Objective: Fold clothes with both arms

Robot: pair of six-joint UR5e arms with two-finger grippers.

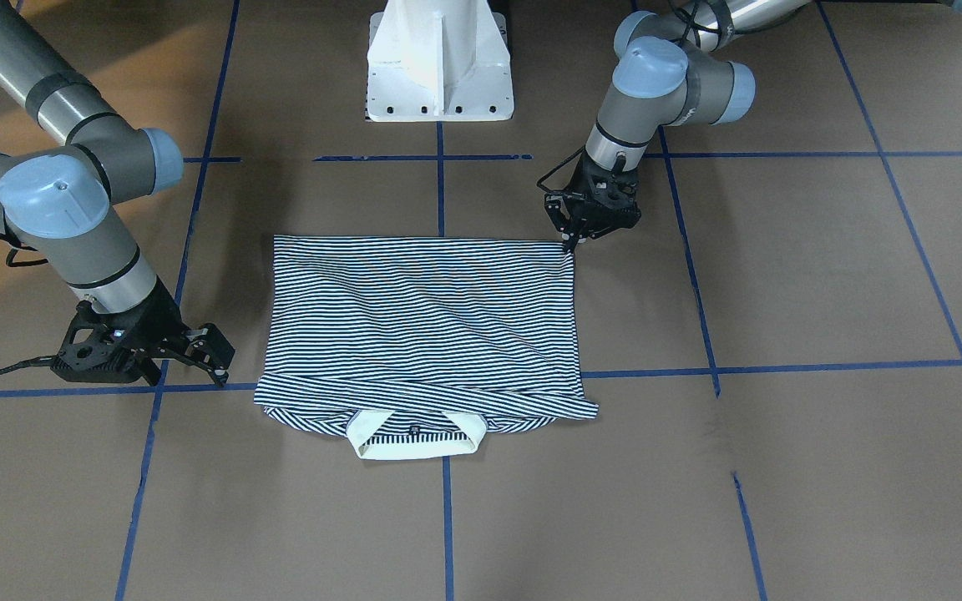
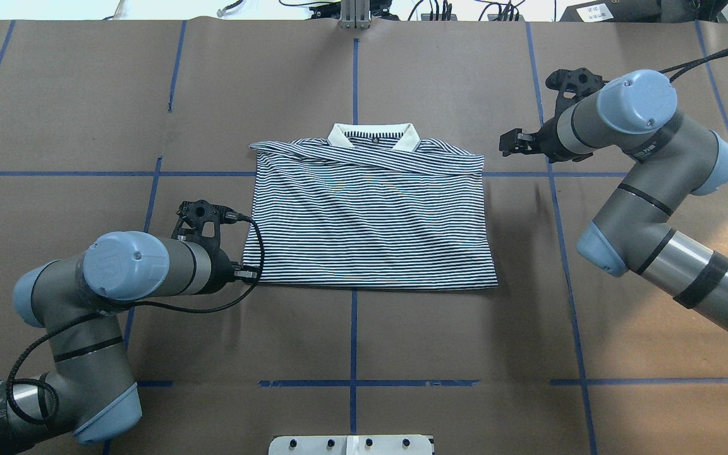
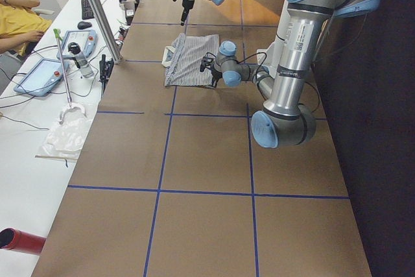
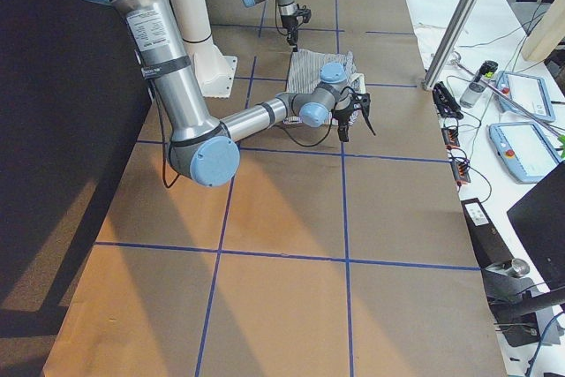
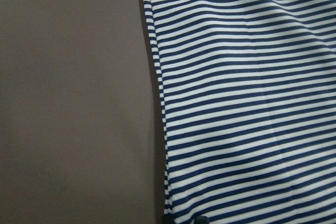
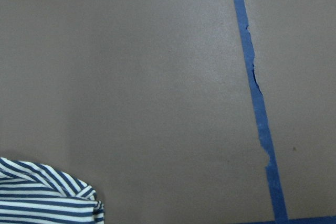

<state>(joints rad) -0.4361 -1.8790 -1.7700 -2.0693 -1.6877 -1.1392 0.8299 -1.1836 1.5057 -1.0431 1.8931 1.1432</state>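
The striped polo shirt (image 1: pixel 422 325) lies flat on the brown table, sleeves folded in, cream collar (image 1: pixel 414 446) towards the far side from the robot. It also shows in the overhead view (image 2: pixel 370 221). My left gripper (image 1: pixel 569 242) is down at the hem corner on the robot's side, fingers drawn together on the shirt's edge (image 5: pixel 252 103). It shows in the overhead view (image 2: pixel 245 272) at the shirt's lower left corner. My right gripper (image 1: pixel 214 357) is open and empty, low beside the shoulder end and apart from it. The right wrist view shows only a fold of the shirt (image 6: pixel 42 192).
The white pedestal base (image 1: pixel 439 67) stands behind the shirt on the robot's side. Blue tape lines (image 6: pixel 254 93) cross the table. An operators' bench with tablets (image 3: pixel 45 72) and a metal post (image 3: pixel 97 11) run along the far edge.
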